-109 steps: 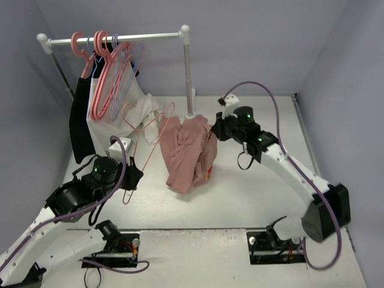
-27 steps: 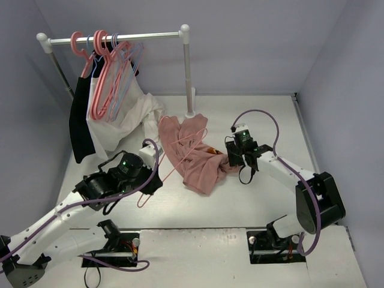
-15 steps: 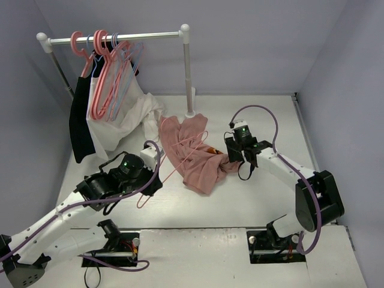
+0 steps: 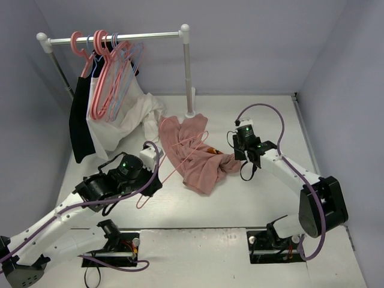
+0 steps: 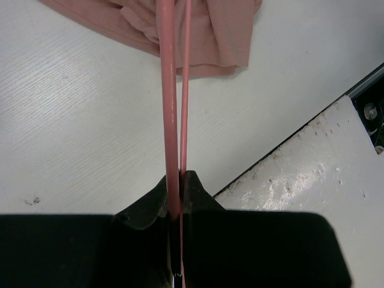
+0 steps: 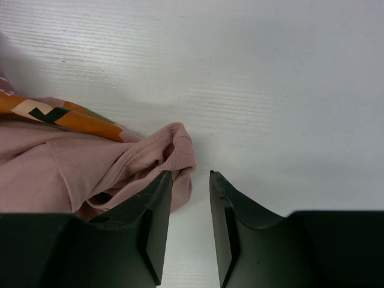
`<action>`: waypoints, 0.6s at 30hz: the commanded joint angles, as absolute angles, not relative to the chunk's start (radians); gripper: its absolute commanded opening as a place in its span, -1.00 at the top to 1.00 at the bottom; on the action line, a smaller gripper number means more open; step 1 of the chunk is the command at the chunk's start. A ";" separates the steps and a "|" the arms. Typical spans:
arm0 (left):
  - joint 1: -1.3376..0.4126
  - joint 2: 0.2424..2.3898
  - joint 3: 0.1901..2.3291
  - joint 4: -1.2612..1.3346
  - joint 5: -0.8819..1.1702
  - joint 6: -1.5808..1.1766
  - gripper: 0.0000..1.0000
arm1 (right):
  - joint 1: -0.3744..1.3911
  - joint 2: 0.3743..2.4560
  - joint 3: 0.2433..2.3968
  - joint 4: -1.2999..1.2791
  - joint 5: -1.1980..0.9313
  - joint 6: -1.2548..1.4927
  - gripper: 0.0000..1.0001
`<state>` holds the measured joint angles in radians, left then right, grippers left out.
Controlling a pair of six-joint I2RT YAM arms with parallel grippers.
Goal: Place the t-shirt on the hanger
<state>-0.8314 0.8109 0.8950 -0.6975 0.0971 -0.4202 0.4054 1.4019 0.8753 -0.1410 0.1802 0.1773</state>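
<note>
On the worktop (image 4: 264, 114) the t-shirt (image 4: 195, 162) lies crumpled between the two hands. The hanger (image 5: 170, 90) reaches from the left hand (image 5: 180, 192), which is clamped on its near end, out across the cloth. The right hand (image 6: 190, 198) is spread and empty, a shirt fold just ahead of it; by my judgement all the threading is left to do.

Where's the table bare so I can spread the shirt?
Bare: the back right corner behind the right gripper, and the near strip between the t-shirt and the mounting plate. Crowded: back left, under the rack and hanging garments.
</note>
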 commanded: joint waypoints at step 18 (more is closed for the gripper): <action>-0.838 0.815 0.902 -0.632 0.099 -0.398 1.00 | 0.399 1.501 0.847 -0.079 0.148 0.219 0.34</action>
<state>-0.8314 0.8112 0.8879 -0.6972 0.0967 -0.4194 0.4053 1.5031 0.8420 -0.1223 0.1441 0.2082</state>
